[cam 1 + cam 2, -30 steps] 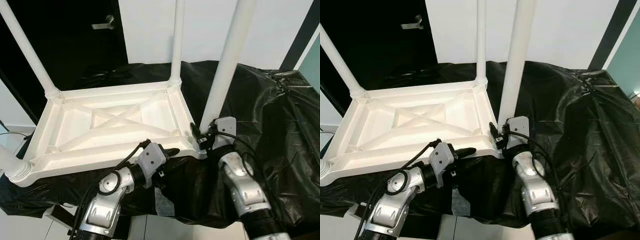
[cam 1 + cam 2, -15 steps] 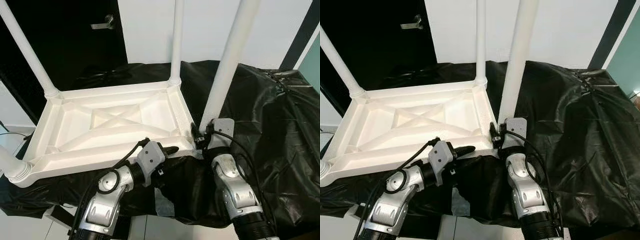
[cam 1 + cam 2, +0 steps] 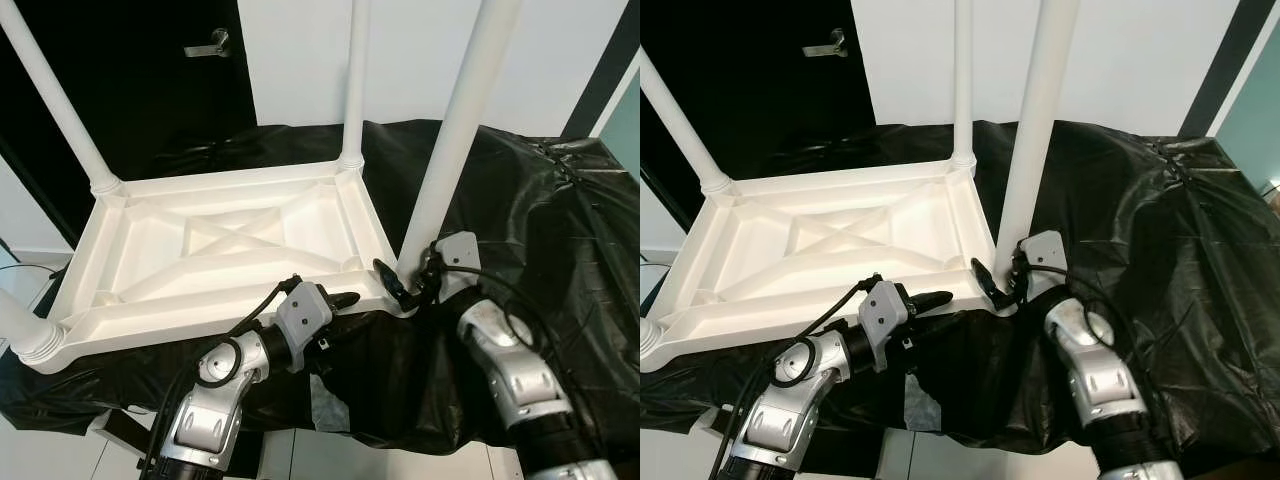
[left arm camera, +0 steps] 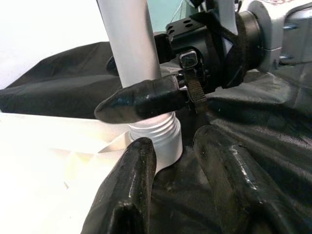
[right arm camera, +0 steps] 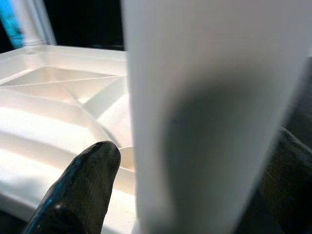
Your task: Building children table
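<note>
Right tool (image 3: pixel 398 285) swung outward around leg (image 3: pixel 450 140)

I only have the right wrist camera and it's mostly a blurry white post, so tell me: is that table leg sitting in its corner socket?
Observer: The leg stands upright at the near right corner of the upturned tabletop, with the right gripper at its base. Its ribbed collar shows above the socket, so I can't say it is fully seated.
Operator: Where's the left gripper?
Observer: The left gripper hovers at the tabletop's near edge, open, holding nothing, pointing toward that corner.
Operator: And the other corners?
Observer: Each has one of the other legs standing in it.
</note>
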Motion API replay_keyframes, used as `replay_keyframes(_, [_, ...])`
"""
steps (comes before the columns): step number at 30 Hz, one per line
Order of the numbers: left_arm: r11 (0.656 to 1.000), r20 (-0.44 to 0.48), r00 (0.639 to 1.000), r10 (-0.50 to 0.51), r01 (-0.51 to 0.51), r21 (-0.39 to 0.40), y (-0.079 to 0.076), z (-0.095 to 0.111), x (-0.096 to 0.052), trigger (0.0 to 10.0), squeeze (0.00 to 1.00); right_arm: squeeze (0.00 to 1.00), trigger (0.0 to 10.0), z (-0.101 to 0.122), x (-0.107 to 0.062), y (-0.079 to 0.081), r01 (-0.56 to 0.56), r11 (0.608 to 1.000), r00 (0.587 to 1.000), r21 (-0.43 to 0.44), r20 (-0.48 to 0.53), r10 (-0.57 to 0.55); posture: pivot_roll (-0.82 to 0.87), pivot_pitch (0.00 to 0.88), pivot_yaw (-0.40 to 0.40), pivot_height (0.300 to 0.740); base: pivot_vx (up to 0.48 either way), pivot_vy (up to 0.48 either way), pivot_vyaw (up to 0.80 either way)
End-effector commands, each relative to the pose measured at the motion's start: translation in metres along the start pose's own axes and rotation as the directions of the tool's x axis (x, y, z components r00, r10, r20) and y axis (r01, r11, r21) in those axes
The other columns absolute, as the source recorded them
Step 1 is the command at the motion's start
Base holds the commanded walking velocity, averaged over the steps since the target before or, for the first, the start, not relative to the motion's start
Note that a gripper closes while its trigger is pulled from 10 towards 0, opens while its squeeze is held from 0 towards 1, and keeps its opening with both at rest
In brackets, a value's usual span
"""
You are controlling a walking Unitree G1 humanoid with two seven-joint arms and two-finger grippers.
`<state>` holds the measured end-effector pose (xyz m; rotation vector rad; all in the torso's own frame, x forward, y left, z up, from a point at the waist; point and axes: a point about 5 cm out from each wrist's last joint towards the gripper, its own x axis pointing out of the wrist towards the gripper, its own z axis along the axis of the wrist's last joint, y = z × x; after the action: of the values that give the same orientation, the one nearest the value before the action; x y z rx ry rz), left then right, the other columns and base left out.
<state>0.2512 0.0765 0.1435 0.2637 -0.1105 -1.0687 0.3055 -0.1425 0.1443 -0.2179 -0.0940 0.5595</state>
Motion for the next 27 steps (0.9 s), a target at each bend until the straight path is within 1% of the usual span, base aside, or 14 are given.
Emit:
replay_keyframes(1, [0.994, -0.005, 0.994, 0.109, -0.109, -0.002, 0.006, -0.001, 0.001, 10.0, 0.00, 0.00, 10.0, -0.001, 0.002, -0.001, -0.055, 0.998, 0.999, -0.011, 0.001, 0.055, 0.03, 0.000, 0.021, 0.740, 0.000, 0.000, 0.00])
replay_keyframes(4, [0.994, -0.004, 0.994, 0.109, -0.109, -0.001, 0.007, 0.000, 0.000, 10.0, 0.00, 0.00, 10.0, -0.002, 0.006, -0.004, -0.146, 0.989, 0.989, -0.036, -0.022, 0.145, 0.04, 0.000, 0.020, 0.740, 0.000, 0.000, 0.00])
replay_keyframes(6, [0.994, -0.004, 0.994, 0.108, -0.108, -0.001, 0.006, 0.000, 0.000, 10.0, 0.00, 0.00, 10.0, -0.003, 0.008, -0.005, -0.165, 0.986, 0.986, -0.038, -0.027, 0.164, 0.04, 0.000, 0.020, 0.740, 0.000, 0.000, 0.00])
replay_keyframes(7, [0.994, -0.003, 0.994, 0.108, -0.108, 0.000, 0.006, 0.000, 0.000, 10.0, 0.00, 0.00, 9.4, -0.004, 0.009, -0.007, -0.195, 0.979, 0.980, -0.050, -0.039, 0.194, 0.04, 0.000, 0.017, 0.740, 0.000, 0.000, 0.00])
replay_keyframes(8, [0.994, -0.003, 0.994, 0.108, -0.108, 0.000, 0.006, 0.000, 0.000, 10.0, 0.00, 0.00, 9.4, -0.004, 0.009, -0.007, -0.195, 0.979, 0.980, -0.050, -0.039, 0.194, 0.04, 0.000, 0.017, 0.740, 0.000, 0.000, 0.00])
replay_keyframes(9, [0.994, -0.003, 0.994, 0.109, -0.109, 0.001, 0.006, 0.000, 0.000, 10.0, 0.00, 0.00, 4.2, -0.005, 0.010, -0.008, -0.220, 0.974, 0.975, -0.061, -0.052, 0.217, 0.04, 0.000, 0.017, 0.740, 0.000, 0.000, 0.00])
replay_keyframes(10, [0.994, -0.003, 0.994, 0.109, -0.109, 0.001, 0.006, 0.000, 0.000, 10.0, 0.00, 0.00, 4.2, -0.005, 0.010, -0.008, -0.220, 0.974, 0.975, -0.061, -0.052, 0.217, 0.04, 0.000, 0.017, 0.740, 0.000, 0.000, 0.00])
replay_keyframes(11, [0.994, -0.002, 0.994, 0.110, -0.110, 0.002, 0.006, 0.000, 0.000, 10.0, 0.00, 0.00, 0.0, -0.007, 0.010, -0.009, -0.238, 0.968, 0.970, -0.077, -0.069, 0.233, 0.04, 0.000, 0.016, 0.740, 0.000, 0.000, 0.00])
replay_keyframes(17, [0.994, 0.001, 0.994, 0.112, -0.112, 0.003, 0.005, 0.001, -0.001, 10.0, 0.00, 0.00, 0.0, -0.012, 0.009, -0.010, -0.264, 0.962, 0.962, -0.072, -0.086, 0.258, 0.05, 0.000, 0.014, 0.740, 0.000, 0.000, 0.00])
replay_keyframes(22, [0.994, 0.001, 0.994, 0.109, -0.109, 0.002, 0.004, 0.001, -0.001, 10.0, 0.00, 0.00, 0.0, -0.013, 0.008, -0.007, -0.214, 0.976, 0.975, -0.039, -0.074, 0.211, 0.04, 0.000, 0.020, 0.740, 0.000, 0.000, 0.00])
replay_keyframes(24, [0.995, 0.003, 0.995, 0.105, -0.105, 0.001, 0.003, 0.001, -0.001, 10.0, 0.00, 0.00, 0.1, -0.013, 0.007, -0.005, -0.148, 0.989, 0.987, -0.033, -0.064, 0.145, 0.03, 0.000, 0.021, 0.740, 0.000, 0.000, 0.00])
replay_keyframes(25, [0.995, 0.003, 0.995, 0.105, -0.105, 0.001, 0.003, 0.001, -0.001, 10.0, 0.00, 0.00, 0.1, -0.013, 0.007, -0.005, -0.148, 0.989, 0.987, -0.033, -0.064, 0.145, 0.03, 0.000, 0.021, 0.740, 0.000, 0.000, 0.00])
replay_keyframes(26, [0.995, 0.004, 0.995, 0.101, -0.101, -0.001, 0.003, 0.002, 0.000, 10.0, 0.00, 0.00, 10.0, -0.013, 0.007, -0.003, -0.103, 0.994, 0.993, -0.033, -0.061, 0.101, 0.03, 0.000, 0.022, 0.740, 0.000, 0.000, 0.00])
replay_keyframes(27, [0.995, 0.005, 0.995, 0.096, -0.096, -0.003, 0.002, 0.002, 0.000, 10.0, 0.00, 0.00, 10.0, -0.013, 0.007, -0.001, -0.062, 0.998, 0.997, -0.027, -0.054, 0.060, 0.03, 0.000, 0.023, 0.740, 0.000, 0.000, 0.00])
